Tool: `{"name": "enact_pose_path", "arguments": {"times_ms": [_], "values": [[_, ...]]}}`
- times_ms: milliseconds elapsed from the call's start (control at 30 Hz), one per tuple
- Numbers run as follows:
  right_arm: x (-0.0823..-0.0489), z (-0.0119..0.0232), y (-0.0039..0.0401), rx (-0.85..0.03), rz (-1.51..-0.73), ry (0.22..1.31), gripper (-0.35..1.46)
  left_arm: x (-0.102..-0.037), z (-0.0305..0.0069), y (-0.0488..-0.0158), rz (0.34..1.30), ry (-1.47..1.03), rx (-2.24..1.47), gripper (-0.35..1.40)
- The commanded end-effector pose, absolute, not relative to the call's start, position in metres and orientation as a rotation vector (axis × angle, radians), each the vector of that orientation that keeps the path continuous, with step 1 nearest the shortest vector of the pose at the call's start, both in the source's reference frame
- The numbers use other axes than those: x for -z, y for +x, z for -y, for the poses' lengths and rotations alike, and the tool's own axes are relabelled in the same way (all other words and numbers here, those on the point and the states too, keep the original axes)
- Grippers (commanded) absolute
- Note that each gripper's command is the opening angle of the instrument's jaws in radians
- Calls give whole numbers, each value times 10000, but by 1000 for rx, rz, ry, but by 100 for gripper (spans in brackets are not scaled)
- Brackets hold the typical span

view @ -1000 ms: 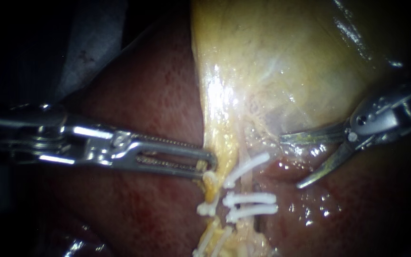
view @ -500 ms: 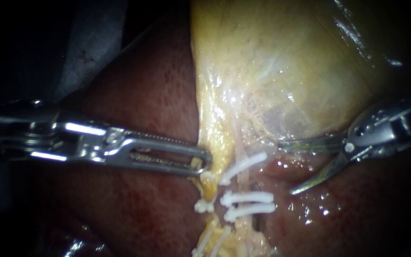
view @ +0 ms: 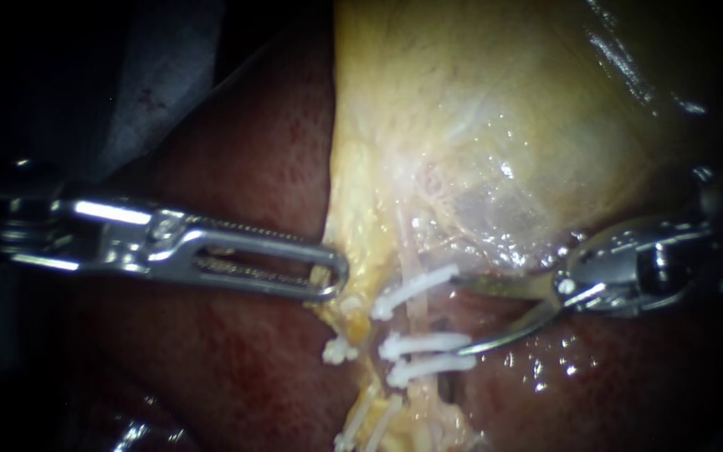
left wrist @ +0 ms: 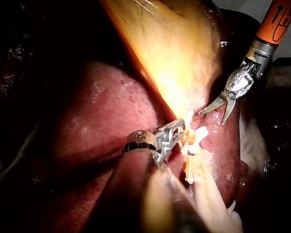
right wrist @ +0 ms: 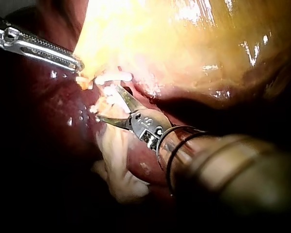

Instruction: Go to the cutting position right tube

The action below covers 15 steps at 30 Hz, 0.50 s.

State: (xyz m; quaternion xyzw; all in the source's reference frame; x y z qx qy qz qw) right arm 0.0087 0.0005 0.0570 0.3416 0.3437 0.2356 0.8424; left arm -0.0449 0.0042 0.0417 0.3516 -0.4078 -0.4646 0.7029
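White clips (view: pixel 424 343) crossed the right tube (view: pixel 412 314), which ran upright in the endoscope view | right instrument (view: pixel 458 315): blades apart, tips just right of the tube, level with the gap between clips | left instrument (view: pixel 332 280): clamped on the gallbladder (view: pixel 462 109) edge, on the tube's far side.

And the left instrument (view: pixel 338 276) reaches in level from the left, long jaws clamped on the gallbladder (view: pixel 479 109) edge, while the right instrument (view: pixel 459 315) comes in from the right, curved blades spread apart, tips pointing left.
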Motion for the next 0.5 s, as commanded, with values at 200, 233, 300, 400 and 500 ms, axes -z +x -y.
{"name": "enact_pose_path", "arguments": {"times_ms": [200,233,300,400,500], "values": [[-572,-3,87,-518,-709,765,111,-404,-44,-444,915,784,1041,-35],[-572,-3,87,-516,-709,768,109,-402,-44,-443,915,783,1043,-35],[-572,-3,87,-514,-704,793,94,-399,-44,-442,915,784,1043,-35],[-572,-3,87,-508,-704,811,91,-395,-44,-441,918,787,1043,-35],[-573,-3,87,-502,-702,823,89,-391,-43,-439,921,787,1046,-35]]}}
